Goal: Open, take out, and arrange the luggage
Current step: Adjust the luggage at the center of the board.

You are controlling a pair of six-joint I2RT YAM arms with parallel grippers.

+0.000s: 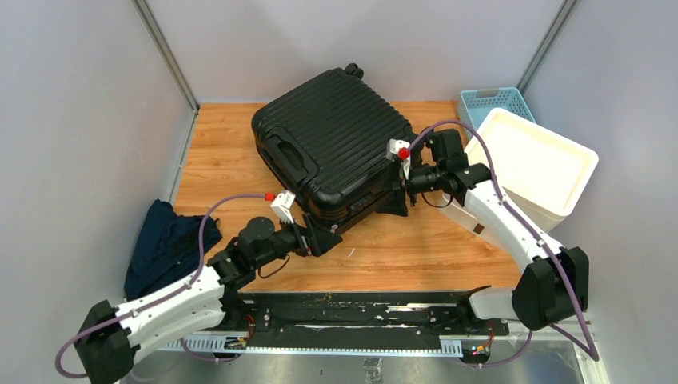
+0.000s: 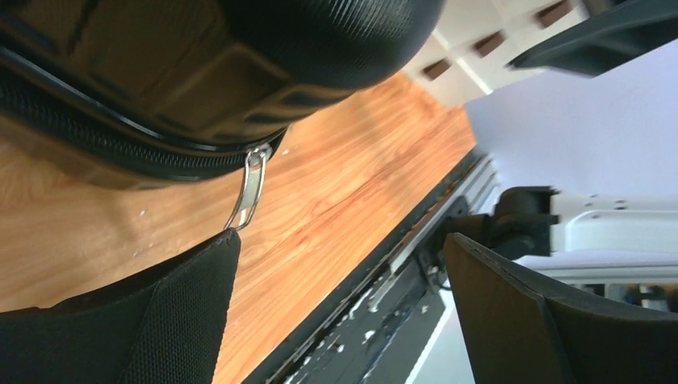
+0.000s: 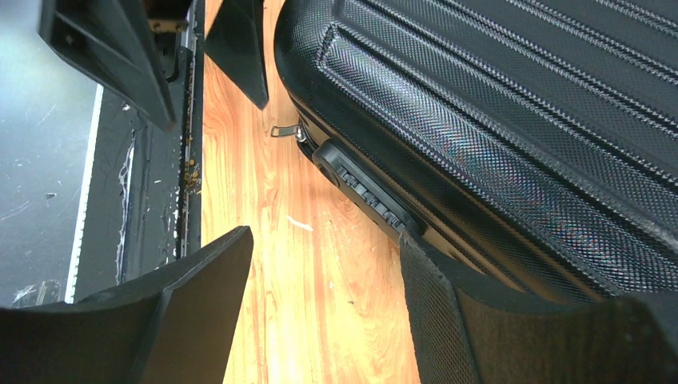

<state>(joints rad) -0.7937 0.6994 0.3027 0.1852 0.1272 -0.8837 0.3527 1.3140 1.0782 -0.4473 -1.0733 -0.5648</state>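
The luggage point(image 1: 332, 144) is a large black ribbed suitcase lying flat and closed on the wooden table. My left gripper point(image 1: 322, 238) sits at its near corner, well above the table. In the left wrist view this gripper point(image 2: 340, 236) is open with only table between the fingers. A silver zipper pull point(image 2: 248, 188) hangs from the zip, its tip right at one fingertip point(image 2: 188, 304). My right gripper point(image 1: 397, 198) is at the suitcase's right side. In its own view it point(image 3: 324, 236) stands open. One finger point(image 3: 436, 304) rests against the shell by the combination lock point(image 3: 364, 192).
A light-blue mesh basket point(image 1: 494, 102) and a white bin-like unit point(image 1: 536, 168) stand at the back right. A dark blue cloth point(image 1: 164, 244) lies left of the table. A black rail point(image 1: 360, 308) runs along the near edge.
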